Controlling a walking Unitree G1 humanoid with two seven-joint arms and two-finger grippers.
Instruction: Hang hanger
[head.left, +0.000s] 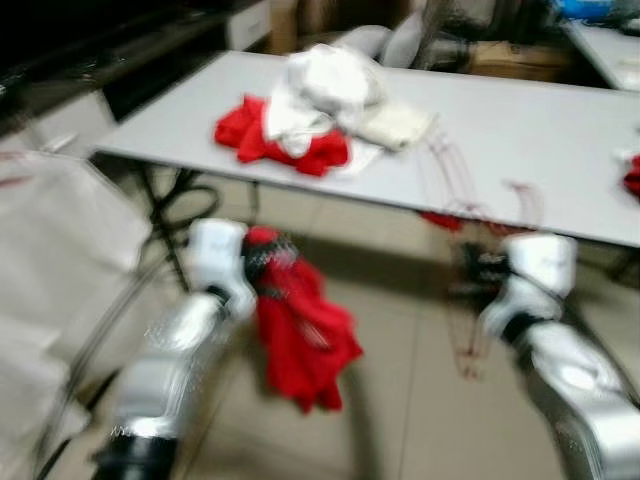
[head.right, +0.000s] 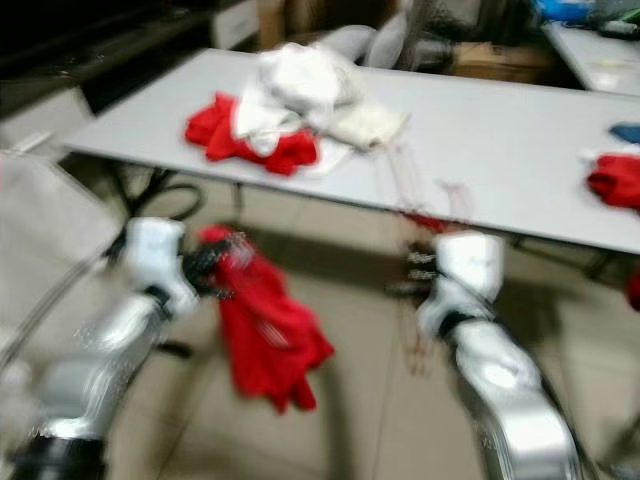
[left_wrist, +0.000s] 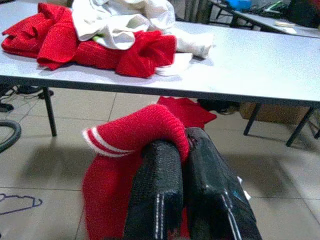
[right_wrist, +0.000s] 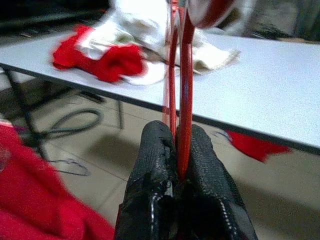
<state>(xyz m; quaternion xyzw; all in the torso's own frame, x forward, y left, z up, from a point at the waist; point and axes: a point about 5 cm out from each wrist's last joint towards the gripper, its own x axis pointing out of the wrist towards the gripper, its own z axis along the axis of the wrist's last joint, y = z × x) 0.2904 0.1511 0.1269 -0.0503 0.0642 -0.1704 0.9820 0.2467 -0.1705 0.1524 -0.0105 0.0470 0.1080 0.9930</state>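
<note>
left tool (left_wrist: 182, 150) pinching a red garment (head.left: 300, 335) and right tool (right_wrist: 184, 150) pinching the thin red hanger (right_wrist: 181, 75), both below the table's (head.left: 520, 130) near edge; the slim wire could slip or twist free.

Two pincers, one red hanger (right_wrist: 184, 95), two tables, one held red garment (head.left: 305, 335).
</note>
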